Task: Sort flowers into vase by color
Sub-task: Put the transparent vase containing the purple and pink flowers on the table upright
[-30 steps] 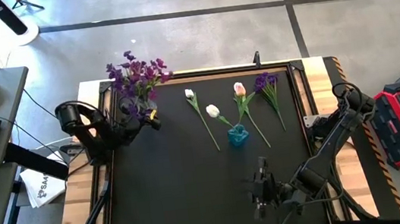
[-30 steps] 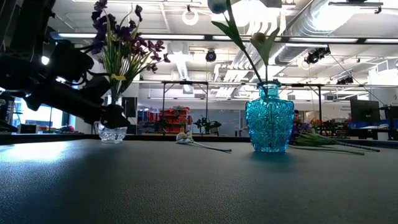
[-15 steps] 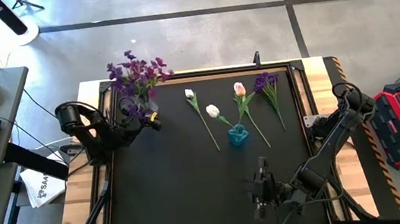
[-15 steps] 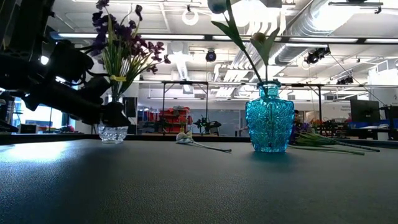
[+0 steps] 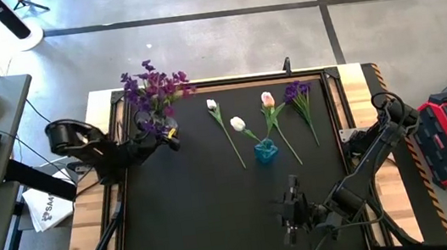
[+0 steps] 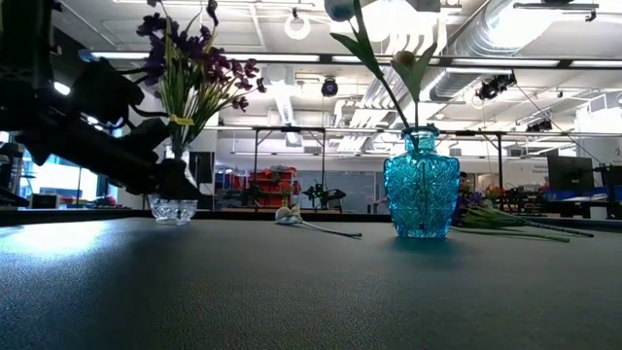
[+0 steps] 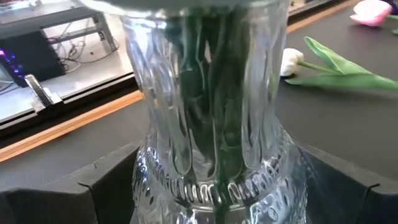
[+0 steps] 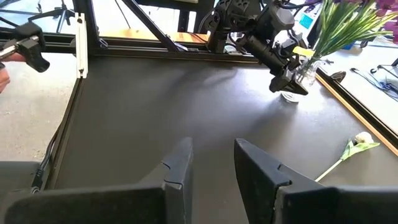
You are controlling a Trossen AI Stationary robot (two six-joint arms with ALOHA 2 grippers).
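From above, a blue vase (image 5: 266,150) stands mid-mat holding one white tulip (image 5: 238,124). A second white tulip (image 5: 212,105), a pink tulip (image 5: 267,99) and a purple sprig (image 5: 296,92) lie just behind it. Far left of it, a clear vase (image 5: 162,131) holds purple flowers (image 5: 151,85); the left gripper (image 5: 165,136) is at its base. The right gripper (image 5: 290,213) waits in front of the blue vase.

At table level, the blue vase (image 6: 421,198) stands right of the clear vase (image 6: 175,206).

The left wrist shows fingers (image 7: 102,186) spread apart, flanking the clear vase (image 7: 211,124).

The right wrist shows fingers (image 8: 180,163) slightly parted, holding nothing.
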